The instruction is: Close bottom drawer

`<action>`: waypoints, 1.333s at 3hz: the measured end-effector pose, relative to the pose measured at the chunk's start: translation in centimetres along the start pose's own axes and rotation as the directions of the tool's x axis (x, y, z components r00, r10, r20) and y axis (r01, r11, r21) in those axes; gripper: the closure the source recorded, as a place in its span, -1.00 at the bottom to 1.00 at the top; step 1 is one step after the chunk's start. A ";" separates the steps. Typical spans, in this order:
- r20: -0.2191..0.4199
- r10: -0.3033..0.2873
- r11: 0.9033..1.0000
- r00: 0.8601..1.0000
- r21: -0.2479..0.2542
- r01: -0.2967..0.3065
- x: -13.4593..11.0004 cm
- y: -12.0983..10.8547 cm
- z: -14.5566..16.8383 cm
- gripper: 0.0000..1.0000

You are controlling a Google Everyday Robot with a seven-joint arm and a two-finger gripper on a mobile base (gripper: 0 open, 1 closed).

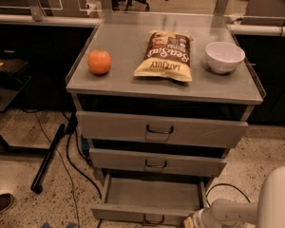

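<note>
While the bottom drawer (152,194) stands pulled well out at the foot of the cabinet, its plain grey tray lies open to view. Its low front panel sits at the bottom edge of frame, with a small dark loop handle (153,219) at centre.

- Gripper (193,221): low in the bottom right corner, on the end of a white arm (237,212) reaching in from the right. It sits just beside the right end of the bottom drawer's front panel; contact unclear. Cannot tell whether the jaws are apart or together.
- Middle drawer (118,159): front stands a little forward of the cabinet, handle centred.
- Top drawer (114,126): widest front, also a little forward, with a dark gap above it.
- Desk (128,82): grey top carrying three things in a row, well apart. Orange (99,62) on the left, chip bag (165,56) lying flat in the middle, white bowl (224,57) upright on the right.
- Floor: speckled. Black cables (71,160) trail left of the cabinet beside a slanted black bar (48,158). Dark shoe (0,204) at the lower left edge.
</note>
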State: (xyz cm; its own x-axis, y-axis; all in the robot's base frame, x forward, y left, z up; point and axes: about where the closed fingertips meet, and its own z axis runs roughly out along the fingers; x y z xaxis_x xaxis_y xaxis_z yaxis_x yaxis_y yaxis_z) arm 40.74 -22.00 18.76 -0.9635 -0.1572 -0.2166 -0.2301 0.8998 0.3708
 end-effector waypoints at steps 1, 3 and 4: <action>0.000 0.000 1.000 1.000 0.000 0.000 0.0 0.0 0.0 1.00; 0.071 0.029 1.000 0.997 -0.012 -0.028 -3.6 0.0 0.9 1.00; 0.150 0.044 0.999 0.988 0.018 -0.048 -7.3 -0.8 0.6 1.00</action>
State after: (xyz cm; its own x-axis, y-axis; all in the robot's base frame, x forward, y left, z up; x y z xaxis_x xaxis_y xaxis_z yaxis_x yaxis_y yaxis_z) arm 48.01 -21.39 19.52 -0.9416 -0.0544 -0.3324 -0.1814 0.9134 0.3644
